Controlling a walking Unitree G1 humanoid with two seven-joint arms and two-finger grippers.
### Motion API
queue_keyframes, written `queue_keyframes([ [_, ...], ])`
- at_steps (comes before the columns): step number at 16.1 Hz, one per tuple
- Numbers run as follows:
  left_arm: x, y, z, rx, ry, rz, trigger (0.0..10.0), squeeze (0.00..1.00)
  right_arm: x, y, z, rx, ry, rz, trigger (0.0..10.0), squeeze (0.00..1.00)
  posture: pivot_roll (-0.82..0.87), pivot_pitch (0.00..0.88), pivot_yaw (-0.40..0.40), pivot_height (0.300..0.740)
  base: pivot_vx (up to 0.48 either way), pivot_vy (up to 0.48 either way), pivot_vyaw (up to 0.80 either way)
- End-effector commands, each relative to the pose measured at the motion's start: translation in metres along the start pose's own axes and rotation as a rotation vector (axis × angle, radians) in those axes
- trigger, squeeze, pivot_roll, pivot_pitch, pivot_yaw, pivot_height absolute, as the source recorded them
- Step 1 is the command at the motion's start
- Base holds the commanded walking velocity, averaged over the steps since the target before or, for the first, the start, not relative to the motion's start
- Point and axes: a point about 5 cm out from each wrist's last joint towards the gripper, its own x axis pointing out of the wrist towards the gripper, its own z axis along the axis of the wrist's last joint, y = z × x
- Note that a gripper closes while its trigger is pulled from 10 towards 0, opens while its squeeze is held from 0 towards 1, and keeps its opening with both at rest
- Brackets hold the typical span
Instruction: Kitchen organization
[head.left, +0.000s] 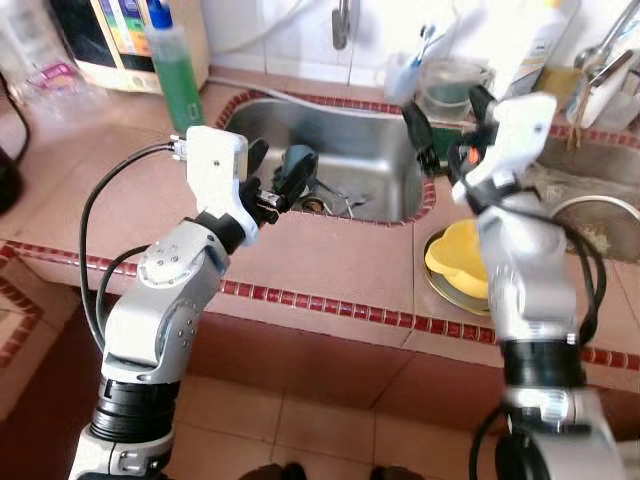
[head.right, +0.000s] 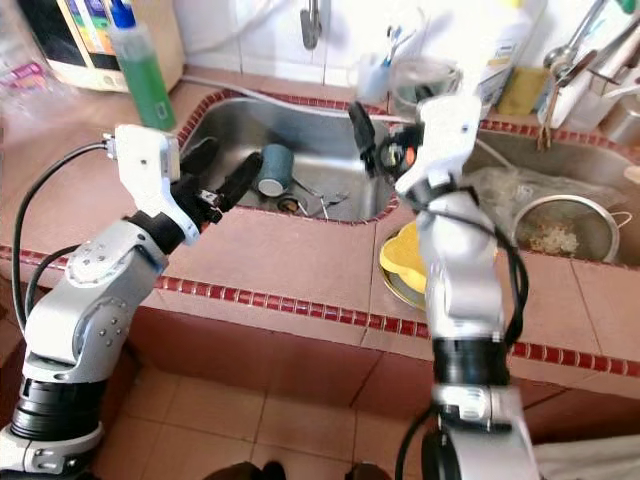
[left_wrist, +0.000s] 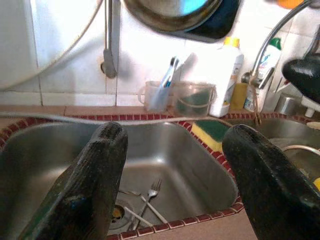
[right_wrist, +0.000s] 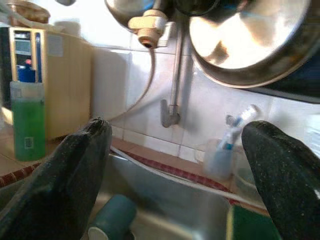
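A steel sink (head.left: 385, 140) is set into the tiled counter. A teal cup (head.left: 297, 165) lies on its side in the basin, beside a few forks (left_wrist: 150, 192) near the drain. My left gripper (head.left: 272, 180) hovers open over the sink's front left rim, with nothing between its fingers (left_wrist: 100, 170). My right gripper (head.left: 447, 120) hangs open above the sink's right rim, also holding nothing. From the right wrist, the teal cup (right_wrist: 112, 220) lies below that gripper (right_wrist: 177, 127). A yellow bowl (head.right: 405, 255) rests on a plate on the counter in front of the right arm.
A green soap bottle (head.left: 178, 70) stands at the sink's back left. A clear cup with brushes (left_wrist: 159, 95), a glass jar (left_wrist: 192, 99), a green sponge (left_wrist: 212, 131) and a white bottle (left_wrist: 226, 75) line the back rim. A metal strainer (head.right: 560, 230) sits in the second sink on the right.
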Motion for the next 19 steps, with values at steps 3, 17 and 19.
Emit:
queue_keyframes([
  [3,-0.009,-0.004,-0.015,0.017,0.032,-0.014,10.0,0.0,-0.018,-0.001,-0.001,-0.059,0.015,-0.078,10.0,1.0,-0.11,0.052,0.046,0.74,0.0,0.0,0.0],
  [17,-0.034,-0.03,-0.045,0.108,0.095,-0.243,10.0,0.0,-0.089,0.023,-0.042,-0.125,0.288,-0.43,10.0,0.0,-0.17,0.023,0.081,0.74,0.0,0.0,0.0],
  [19,-0.035,-0.038,-0.049,0.129,0.109,-0.296,10.0,0.0,-0.092,0.022,-0.05,-0.126,0.354,-0.524,10.0,0.0,-0.17,0.036,0.082,0.74,0.0,0.0,0.0],
])
